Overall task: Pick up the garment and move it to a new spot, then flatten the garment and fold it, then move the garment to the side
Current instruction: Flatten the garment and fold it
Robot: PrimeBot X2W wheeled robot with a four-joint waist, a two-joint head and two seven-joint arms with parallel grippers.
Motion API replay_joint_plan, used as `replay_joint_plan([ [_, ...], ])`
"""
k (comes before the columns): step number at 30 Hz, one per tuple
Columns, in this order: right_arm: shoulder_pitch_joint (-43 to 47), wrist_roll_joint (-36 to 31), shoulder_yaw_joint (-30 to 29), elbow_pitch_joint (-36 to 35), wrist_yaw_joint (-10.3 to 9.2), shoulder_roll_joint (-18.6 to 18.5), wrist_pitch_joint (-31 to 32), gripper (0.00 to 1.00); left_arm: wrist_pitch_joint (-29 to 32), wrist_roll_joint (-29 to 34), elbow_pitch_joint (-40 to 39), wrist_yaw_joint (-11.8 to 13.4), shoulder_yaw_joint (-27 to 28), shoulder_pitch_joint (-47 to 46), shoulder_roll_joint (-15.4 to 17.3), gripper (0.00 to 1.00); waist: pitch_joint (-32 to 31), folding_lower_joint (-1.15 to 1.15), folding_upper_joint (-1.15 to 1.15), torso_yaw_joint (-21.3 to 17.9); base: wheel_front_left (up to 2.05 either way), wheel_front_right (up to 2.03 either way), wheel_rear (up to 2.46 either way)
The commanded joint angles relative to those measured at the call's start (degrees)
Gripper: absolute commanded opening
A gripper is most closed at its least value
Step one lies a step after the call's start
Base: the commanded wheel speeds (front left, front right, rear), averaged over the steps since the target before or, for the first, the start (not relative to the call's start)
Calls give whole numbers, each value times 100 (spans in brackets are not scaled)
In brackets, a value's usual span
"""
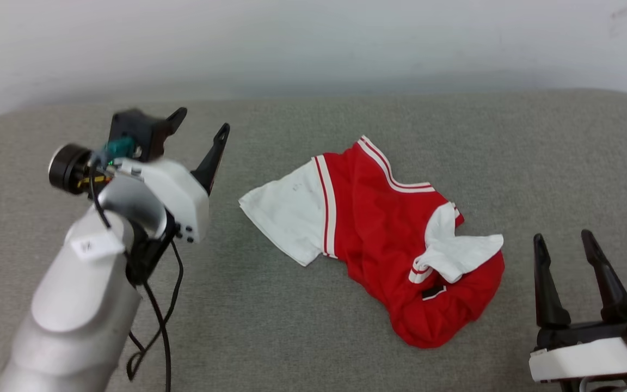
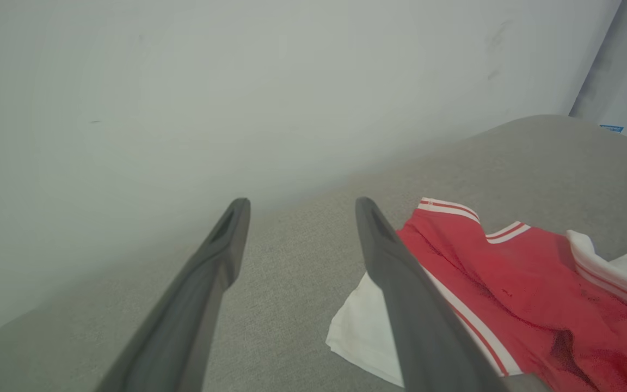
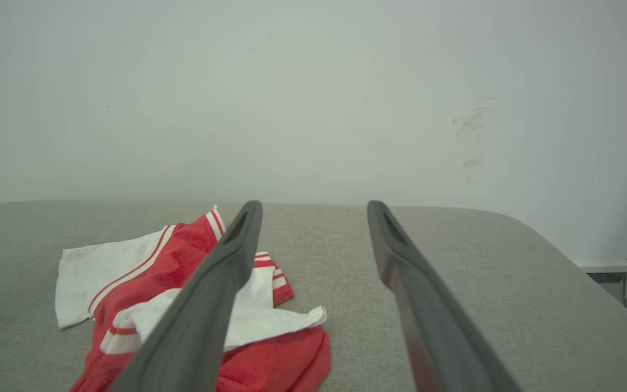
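The garment (image 1: 379, 228) lies crumpled on the grey surface (image 1: 313, 337), a little right of the middle in the head view and between the two grippers. One white sleeve (image 1: 286, 215) is spread flat toward the robot's left. The other sleeve (image 1: 455, 250) is folded back over the red body. Nothing touches the cloth, so the first step, picking it up, looks not yet begun.

The left gripper (image 1: 204, 120) hangs raised above the surface, well left of the spread sleeve. Its wrist is bent so the fingers point away toward the wall (image 1: 313, 43) and lean a little to the garment's side. Its fingers stand wide apart and hold nothing. The right gripper (image 1: 561, 236) is also raised, at the lower right, near the garment's bunched red end but apart from it. Its fingers point up the view, are likewise spread wide and are empty.

The next move probably calls for a gripper to tip its fingers down onto a cloth edge that stands proud of the surface. The folded sleeve near the right gripper and the rim of the spread sleeve near the left both seem fair targets. The fingers would then close on the cloth alone, without pinching the grey cover beneath, and lift high enough for the garment to hang clear
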Motion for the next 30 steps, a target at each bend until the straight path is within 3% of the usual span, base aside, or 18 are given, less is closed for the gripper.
replay_joint_plan([
  [1,-110,2,-2,-35,-6,14,-12,100,257,-227,45,5,-151,-209,104,100,222,-1,0,-160,0,0,0],
  [8,-357,57,12,-80,-6,14,-13,100,2190,-1320,342,3,-1323,-1167,674,100,693,-1,0,-437,0,0,0],
  [14,-556,92,36,-129,-6,13,-12,100,3229,-2004,695,3,-2064,-1765,911,100,1053,-1,0,-640,0,0,0],
  [22,-795,128,41,-163,-6,13,-12,100,3769,-2308,1210,3,-2886,-2250,1202,100,1457,-1,0,-826,0,0,0],
  [30,-885,148,60,-175,-6,13,-12,100,4146,-2672,1516,1,-3684,-2097,1331,100,1622,-1,0,-886,0,0,0],
])
